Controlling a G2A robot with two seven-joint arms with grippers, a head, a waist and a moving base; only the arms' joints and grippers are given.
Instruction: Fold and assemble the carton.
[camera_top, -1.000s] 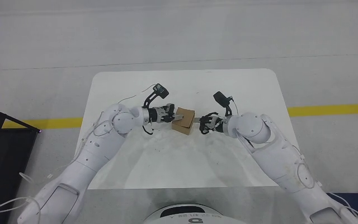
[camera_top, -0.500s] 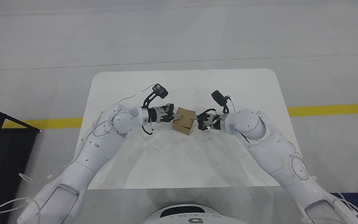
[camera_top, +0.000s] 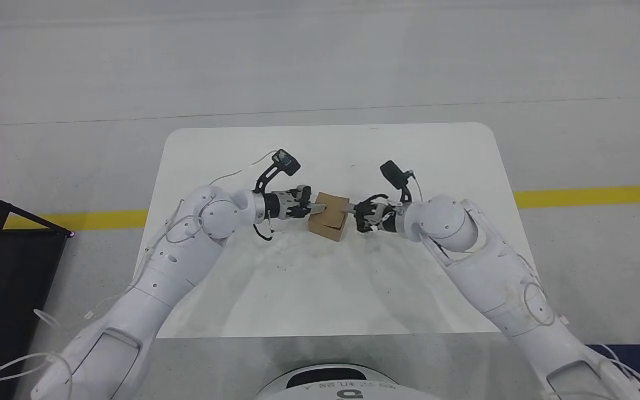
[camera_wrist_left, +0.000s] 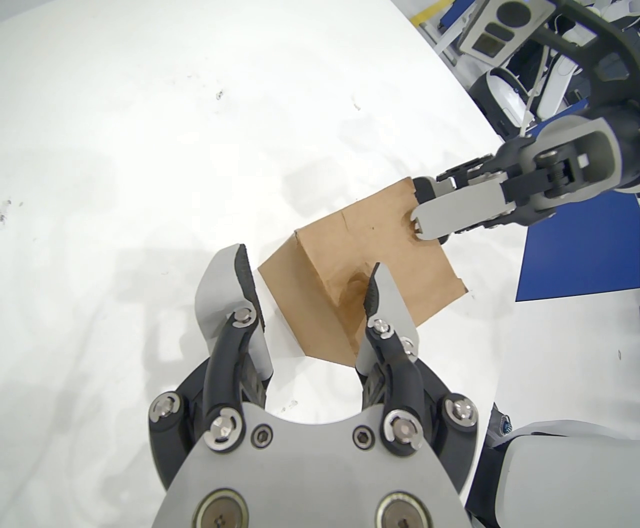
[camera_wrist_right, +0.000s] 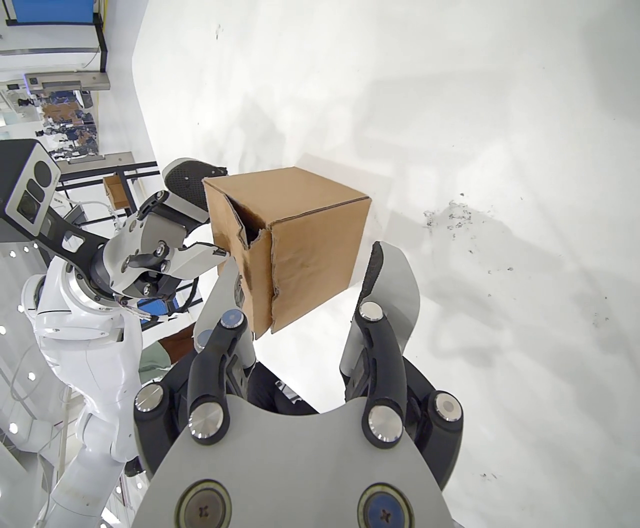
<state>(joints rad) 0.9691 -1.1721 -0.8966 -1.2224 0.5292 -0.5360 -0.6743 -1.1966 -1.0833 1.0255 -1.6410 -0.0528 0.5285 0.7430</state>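
Flanking the carton (camera_top: 328, 217), left pincer (camera_wrist_left: 311, 270) and right pincer (camera_wrist_right: 304, 260) hide its ends.

Surface (camera_top: 420, 290): white, rounded corners, dark scuff marks.
Load: one brown carton (camera_top: 328, 215), about mid-surface, one corner seam gaping.

Left gripper (camera_wrist_left: 310, 260) spread wide; right gripper (camera_wrist_right: 305, 260) likewise; both pointing toward each other.
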